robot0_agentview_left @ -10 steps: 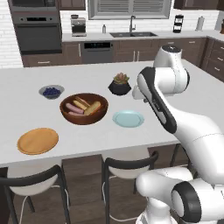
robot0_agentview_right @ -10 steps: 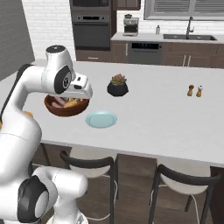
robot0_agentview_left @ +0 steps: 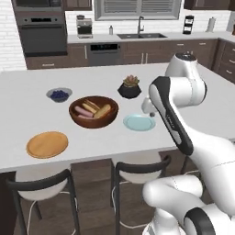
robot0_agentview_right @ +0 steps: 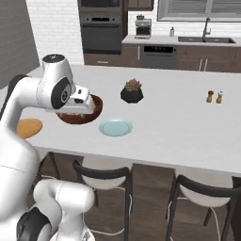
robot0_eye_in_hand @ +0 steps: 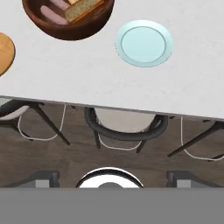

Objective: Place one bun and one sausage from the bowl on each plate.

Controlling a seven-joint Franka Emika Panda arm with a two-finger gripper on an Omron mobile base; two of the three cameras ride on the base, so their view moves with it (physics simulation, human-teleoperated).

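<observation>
The dark wooden bowl (robot0_agentview_left: 94, 120) stands mid-counter and holds two golden buns (robot0_agentview_left: 102, 110) and two pink sausages (robot0_agentview_left: 84, 111). In the hand view the bowl (robot0_eye_in_hand: 65, 27) is at the top left, with a bun (robot0_eye_in_hand: 83, 8) and a sausage (robot0_eye_in_hand: 51, 12) inside. The pale blue plate (robot0_agentview_left: 139, 122) (robot0_eye_in_hand: 143, 43) lies bare to the right of the bowl. The orange-tan plate (robot0_agentview_left: 47, 144) (robot0_eye_in_hand: 3, 52) lies bare to the bowl's front left. My gripper (robot0_eye_in_hand: 113, 178) hangs open and holds nothing, high over the counter's front edge, near the stools.
A small grey bowl of blueberries (robot0_agentview_left: 59, 94) and a black plant pot (robot0_agentview_left: 129, 88) stand behind the bowl. Salt and pepper shakers (robot0_agentview_right: 214, 97) stand far right. Dark stools (robot0_eye_in_hand: 124, 127) are tucked under the counter's front edge. My own arm (robot0_agentview_right: 61, 94) hides part of the bowl in the right base view.
</observation>
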